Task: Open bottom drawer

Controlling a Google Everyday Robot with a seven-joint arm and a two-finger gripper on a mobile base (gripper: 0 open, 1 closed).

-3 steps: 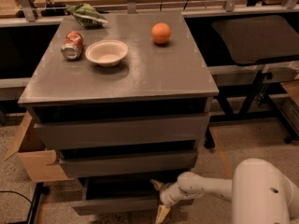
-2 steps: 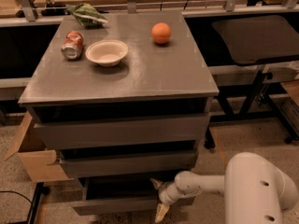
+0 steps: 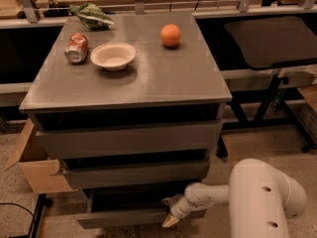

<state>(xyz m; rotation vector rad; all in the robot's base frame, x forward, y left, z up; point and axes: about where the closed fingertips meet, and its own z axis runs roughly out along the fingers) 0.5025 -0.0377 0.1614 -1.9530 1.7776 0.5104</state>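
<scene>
camera view, gripper (image 3: 170, 212) at bottom drawer (image 3: 119, 218) (ajar)

No lettering, brand or number can be read anywhere. The red-and-white can (image 3: 77, 47), lying near the far left corner of the tabletop (image 3: 163, 78), has a printed wrapper whose words cannot be made out. The pincer (image 3: 171, 216) sits low against the bottom drawer (image 3: 124, 217), at the right end of its front panel.
</scene>
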